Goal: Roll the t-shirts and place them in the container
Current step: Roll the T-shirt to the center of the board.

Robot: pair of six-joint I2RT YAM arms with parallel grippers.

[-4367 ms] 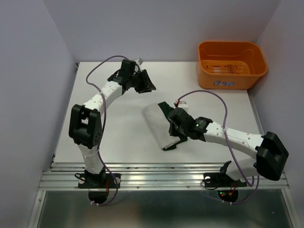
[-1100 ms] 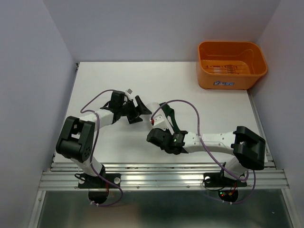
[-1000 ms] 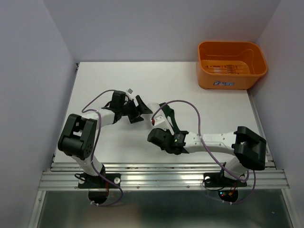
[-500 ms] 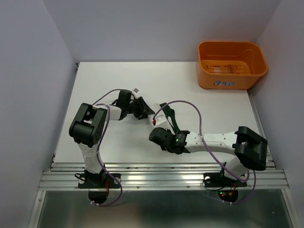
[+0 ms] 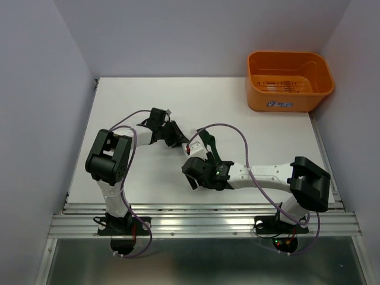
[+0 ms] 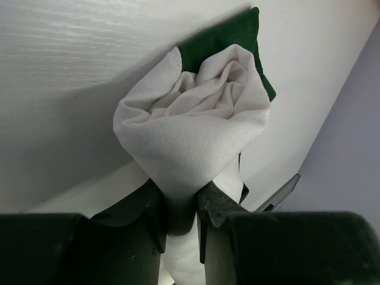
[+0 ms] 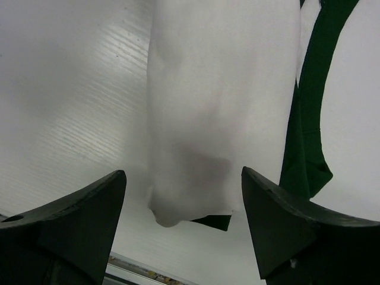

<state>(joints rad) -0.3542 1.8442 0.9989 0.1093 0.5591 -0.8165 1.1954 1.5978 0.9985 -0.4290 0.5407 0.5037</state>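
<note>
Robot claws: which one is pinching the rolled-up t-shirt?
The left gripper: it squeezes the white end of the rolled t-shirt. The right gripper stands wide open, with the cloth lying between its sides, not pinched.

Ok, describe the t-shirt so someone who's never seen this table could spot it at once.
On the white table, nearer than the orange basket in its far right corner, look mid-table between the arms. The t-shirt is the rolled bundle of white cloth with dark green trim, one end pinched by the left gripper: the only cloth there.
</note>
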